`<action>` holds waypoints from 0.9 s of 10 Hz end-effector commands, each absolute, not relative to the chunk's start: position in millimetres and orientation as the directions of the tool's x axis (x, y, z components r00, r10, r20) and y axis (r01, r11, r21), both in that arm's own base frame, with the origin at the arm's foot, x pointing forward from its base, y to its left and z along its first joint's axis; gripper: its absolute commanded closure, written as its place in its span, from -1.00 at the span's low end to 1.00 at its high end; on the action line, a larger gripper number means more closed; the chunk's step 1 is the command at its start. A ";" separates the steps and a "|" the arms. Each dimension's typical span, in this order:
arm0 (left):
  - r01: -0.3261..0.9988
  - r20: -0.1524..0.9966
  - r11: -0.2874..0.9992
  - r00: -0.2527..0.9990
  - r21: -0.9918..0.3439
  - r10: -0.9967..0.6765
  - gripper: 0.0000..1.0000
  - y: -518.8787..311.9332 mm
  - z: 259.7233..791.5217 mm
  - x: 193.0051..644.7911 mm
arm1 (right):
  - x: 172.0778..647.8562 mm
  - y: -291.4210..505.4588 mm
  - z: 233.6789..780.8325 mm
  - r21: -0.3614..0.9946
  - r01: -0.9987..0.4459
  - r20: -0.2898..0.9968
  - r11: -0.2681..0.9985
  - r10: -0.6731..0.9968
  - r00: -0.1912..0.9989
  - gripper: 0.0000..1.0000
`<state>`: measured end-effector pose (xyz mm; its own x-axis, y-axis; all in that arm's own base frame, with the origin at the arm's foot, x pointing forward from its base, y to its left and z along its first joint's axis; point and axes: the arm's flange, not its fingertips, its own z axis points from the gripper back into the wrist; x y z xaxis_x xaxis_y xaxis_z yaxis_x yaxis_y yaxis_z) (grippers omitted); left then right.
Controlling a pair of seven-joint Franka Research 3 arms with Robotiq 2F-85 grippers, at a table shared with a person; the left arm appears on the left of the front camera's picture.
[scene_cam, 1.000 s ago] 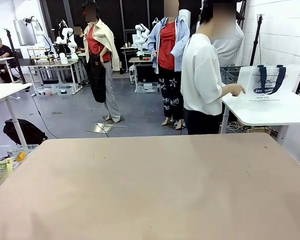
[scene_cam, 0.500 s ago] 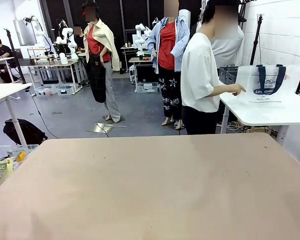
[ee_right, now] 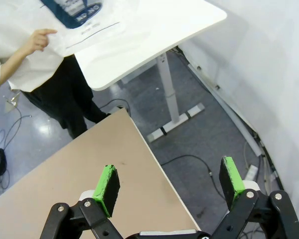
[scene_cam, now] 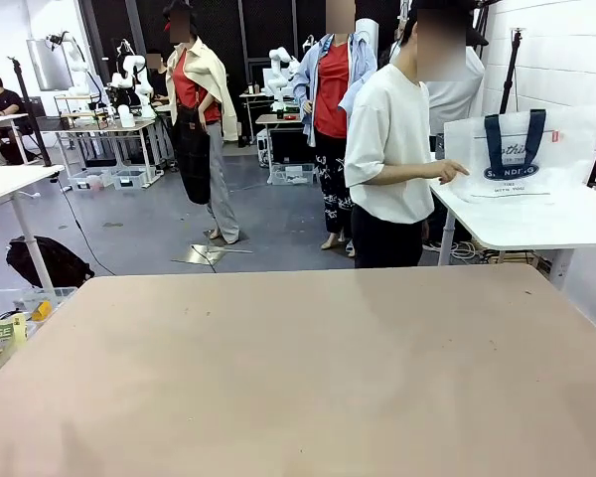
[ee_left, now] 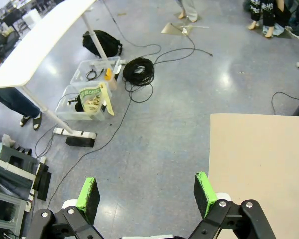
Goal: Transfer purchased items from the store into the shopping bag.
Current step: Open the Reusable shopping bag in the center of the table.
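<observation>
my left gripper (ee_left: 144, 191) and right gripper (ee_right: 170, 183) both hang wide open, empty. the person's hand (scene_cam: 455, 171) reaches the shopping bag (scene_cam: 512, 149).

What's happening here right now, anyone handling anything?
A person stands at the white side table on the far right, one hand at the edge of the shopping bag that sits on it; whether the hand grips the bag can't be told. The left gripper is open and holds nothing, poised over the floor beside the tan table. The right gripper is also open and holds nothing, by that table's right edge.
</observation>
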<state>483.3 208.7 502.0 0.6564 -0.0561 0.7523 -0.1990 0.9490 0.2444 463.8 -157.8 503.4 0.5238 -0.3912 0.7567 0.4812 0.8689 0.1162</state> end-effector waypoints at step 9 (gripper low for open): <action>-0.195 0.757 0.950 0.651 0.242 -0.059 -1.00 212.3 501.9 483.2 | 463.4 -159.5 504.1 0.110 0.478 0.759 0.872 -0.384 0.526 -1.00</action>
<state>483.3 208.8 502.0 0.6564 -0.0560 0.7523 -0.1991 0.9490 0.2444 463.8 -157.8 503.4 0.5238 -0.3912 0.7567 0.4811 0.8689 0.1162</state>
